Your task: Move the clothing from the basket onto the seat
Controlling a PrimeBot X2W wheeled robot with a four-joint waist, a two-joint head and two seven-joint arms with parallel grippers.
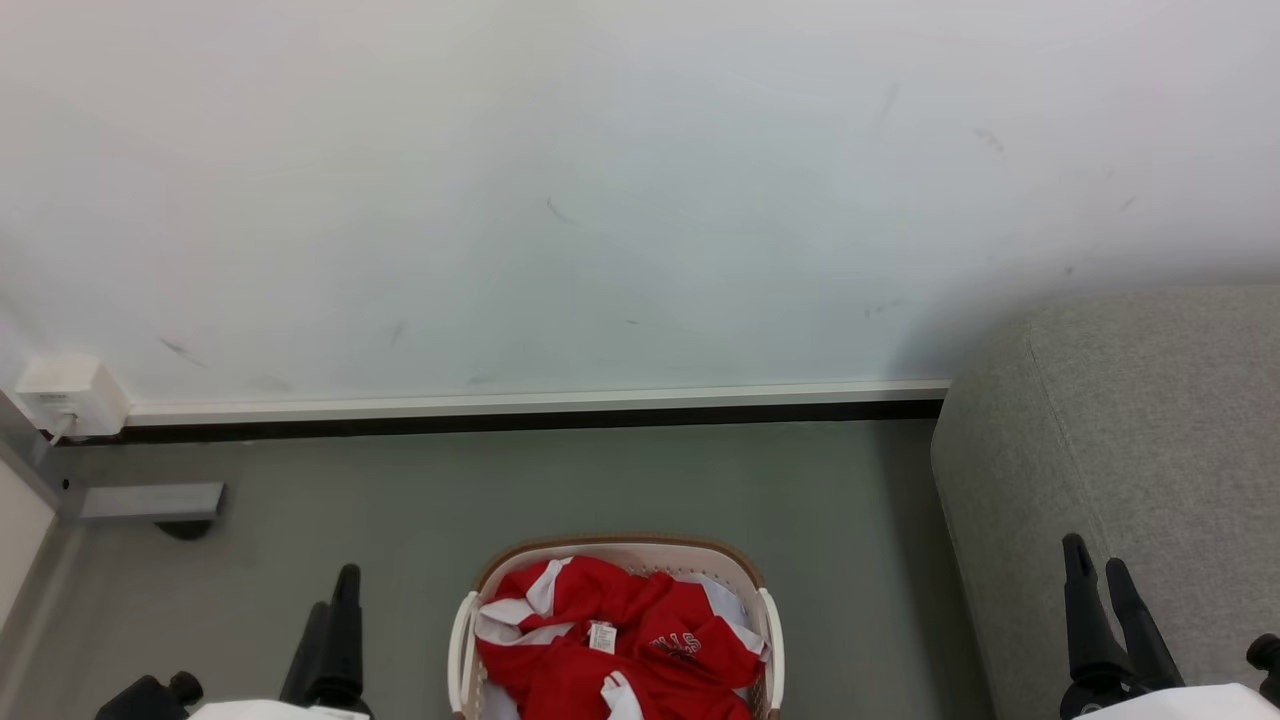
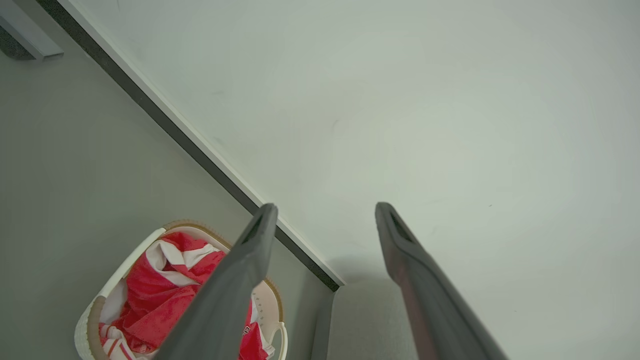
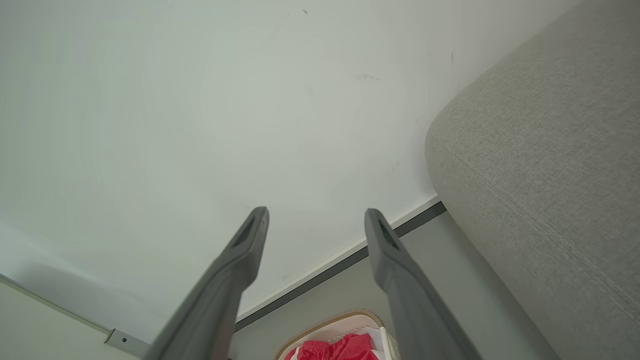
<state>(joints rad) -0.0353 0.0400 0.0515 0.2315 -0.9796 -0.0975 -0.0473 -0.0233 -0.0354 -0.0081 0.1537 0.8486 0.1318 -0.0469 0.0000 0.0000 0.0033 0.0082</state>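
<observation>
The cream-white basket (image 1: 620, 541) with its brown rim stands on the grey floor at the bottom centre of the head view. Crumpled red-and-white clothing (image 1: 610, 645) fills it. The light grey seat (image 1: 1130, 420) rises at the right, a short gap from the basket. My left gripper (image 1: 335, 590) hangs left of the basket, open and empty. My right gripper (image 1: 1095, 555) is in front of the seat, open and empty. The left wrist view shows my left gripper (image 2: 325, 209) above the basket (image 2: 120, 276), clothing (image 2: 160, 290) and seat (image 2: 365, 320). My right gripper (image 3: 316, 214) points at the wall, with the basket (image 3: 345, 322) below and the seat (image 3: 550, 175) at right.
A white wall (image 1: 640, 200) with a dark baseboard (image 1: 500, 420) closes off the space behind the basket. A white socket box (image 1: 70, 395) and a grey metal foot (image 1: 150, 500) sit at the far left. Bare grey floor (image 1: 400, 520) surrounds the basket.
</observation>
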